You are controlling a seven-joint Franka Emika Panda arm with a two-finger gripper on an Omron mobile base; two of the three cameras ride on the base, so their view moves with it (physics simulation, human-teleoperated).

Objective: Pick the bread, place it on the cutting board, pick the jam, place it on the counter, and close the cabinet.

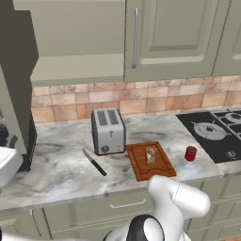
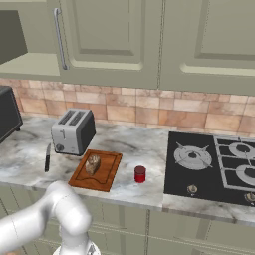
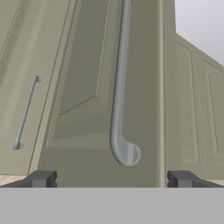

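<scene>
**Open gripper faces a cabinet door handle; bread on the board, jam on the counter**

Nearest the lens in the hand view, the gripper (image 3: pixel 112 179) shows two small dark finger tips (image 3: pixel 41 178) set wide apart, nothing between them. Just beyond them hangs a smooth silver bar handle (image 3: pixel 120 92), rounded at its near end, running up a panelled olive-green door of the cabinet (image 3: pixel 83 87). A second, thinner handle (image 3: pixel 25 113) sits off to the left on another panel. How near the tips are to the door is hard to judge from this angle.

From the base cameras, the white arm (image 1: pixel 176 202) bends in a glossy elbow low in the foreground, in front of the olive-green drawers (image 1: pixel 117 207).

Past it lies the counter (image 1: pixel 61 164), grey-white marbled stone. On it rests the cutting board (image 1: pixel 150 161), rectangular, reddish-brown wood with a grooved edge, and the bread (image 1: pixel 150 156), a small brown crusty loaf, sits on that board. Just right of the board, standing upright on the stone and apart from it, is the jam (image 1: pixel 190 153), a small red cylinder. Left of the board lies a black-handled knife (image 1: pixel 94 162), and behind it a boxy silver toaster (image 1: pixel 108 130).

Further right, the black stovetop (image 2: pixel 214 164). Behind, a tan tiled backsplash (image 1: pixel 141 99), and above it the cabinet, its left side open onto a bare inner shelf (image 1: pixel 75 70).
</scene>
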